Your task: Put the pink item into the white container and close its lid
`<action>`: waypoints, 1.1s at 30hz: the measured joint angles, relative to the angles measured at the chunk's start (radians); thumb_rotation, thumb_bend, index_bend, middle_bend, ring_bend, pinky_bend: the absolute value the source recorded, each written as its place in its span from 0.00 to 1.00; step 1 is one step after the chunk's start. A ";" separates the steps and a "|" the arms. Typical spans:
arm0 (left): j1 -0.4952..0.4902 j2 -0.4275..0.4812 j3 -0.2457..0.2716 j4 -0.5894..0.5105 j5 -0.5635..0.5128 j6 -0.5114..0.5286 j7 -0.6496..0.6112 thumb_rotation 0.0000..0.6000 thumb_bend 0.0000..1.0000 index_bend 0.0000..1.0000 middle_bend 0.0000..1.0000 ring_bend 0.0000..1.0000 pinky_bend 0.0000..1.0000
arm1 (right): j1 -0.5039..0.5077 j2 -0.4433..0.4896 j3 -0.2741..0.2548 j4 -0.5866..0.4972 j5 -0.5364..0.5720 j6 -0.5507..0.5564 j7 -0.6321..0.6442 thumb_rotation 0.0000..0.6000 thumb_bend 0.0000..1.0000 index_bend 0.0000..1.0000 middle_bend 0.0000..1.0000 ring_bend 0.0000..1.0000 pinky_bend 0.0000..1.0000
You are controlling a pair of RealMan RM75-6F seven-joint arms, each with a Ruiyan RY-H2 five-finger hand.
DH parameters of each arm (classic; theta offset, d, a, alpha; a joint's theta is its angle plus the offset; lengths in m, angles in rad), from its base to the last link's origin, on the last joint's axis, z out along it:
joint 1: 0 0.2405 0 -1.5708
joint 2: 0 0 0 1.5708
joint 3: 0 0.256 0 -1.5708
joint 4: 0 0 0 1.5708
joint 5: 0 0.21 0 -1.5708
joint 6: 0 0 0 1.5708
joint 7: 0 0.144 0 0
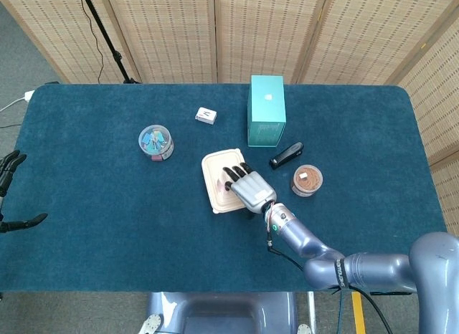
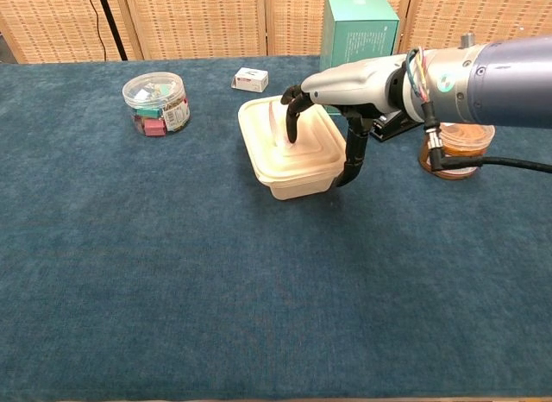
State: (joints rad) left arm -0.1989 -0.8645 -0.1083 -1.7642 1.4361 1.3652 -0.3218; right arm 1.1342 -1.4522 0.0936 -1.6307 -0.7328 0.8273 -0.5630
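Right hand (image 2: 332, 117): fingers curled over the closed white container (image 2: 289, 156), thumb at its 4 o'clock edge; grip unclear.
Left hand (image 1: 11, 194): cut off at frame edge, fingers spread, holding nothing.
Pink item: hidden inside, faint pink through lid.

A teal box (image 1: 266, 110) stands upright on the blue table (image 1: 93, 212), a black stapler (image 1: 285, 154) just beside it. Farther left sit a clear tub of clips (image 1: 155, 142) and a small white box (image 1: 206, 116). A brown-filled jar (image 1: 306, 180) sits right.
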 measured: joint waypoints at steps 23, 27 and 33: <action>-0.002 0.001 0.002 0.000 0.002 -0.007 0.001 1.00 0.00 0.00 0.00 0.00 0.00 | 0.006 -0.003 -0.008 -0.028 -0.016 0.017 -0.023 1.00 0.00 0.29 0.00 0.00 0.00; -0.001 0.001 0.002 0.001 0.003 -0.005 -0.005 1.00 0.00 0.00 0.00 0.00 0.00 | 0.008 -0.003 -0.008 -0.017 -0.001 0.019 -0.030 1.00 0.00 0.30 0.00 0.00 0.00; 0.000 0.003 0.003 0.005 0.006 -0.004 -0.013 1.00 0.00 0.00 0.00 0.00 0.00 | 0.007 -0.002 -0.013 -0.001 0.018 0.025 -0.041 1.00 0.00 0.30 0.00 0.00 0.00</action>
State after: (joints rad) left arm -0.1987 -0.8614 -0.1057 -1.7592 1.4418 1.3613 -0.3350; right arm 1.1409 -1.4542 0.0803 -1.6317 -0.7146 0.8522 -0.6042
